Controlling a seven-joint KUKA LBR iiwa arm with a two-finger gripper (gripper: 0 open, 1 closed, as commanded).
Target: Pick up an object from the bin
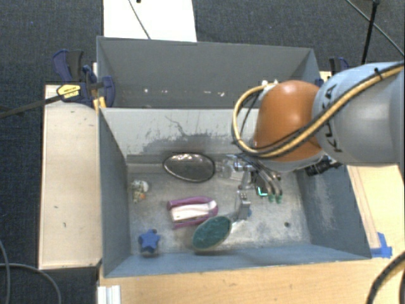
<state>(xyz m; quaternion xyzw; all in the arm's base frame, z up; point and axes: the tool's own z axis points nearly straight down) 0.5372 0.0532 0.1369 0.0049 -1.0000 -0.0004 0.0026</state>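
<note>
- The grey metal bin [286, 230] holds five loose things, all on the left and middle of its floor.
- The shiny silver oval dish [188, 167] lies at the back, close to the rear wall.
- The small pale round lump [138, 189] sits to the dish's left and further forward, near the left wall.
- The pink-and-white oblong case [192, 210] lies in front of the dish.
- The dark green oval pad [211, 232] lies just in front of the case, to its right.
- The small blue star-shaped piece [149, 240] sits left of the pad, by the front-left corner.
- The gripper [242, 209] hangs just right of the case, over the pad's right end.
</note>
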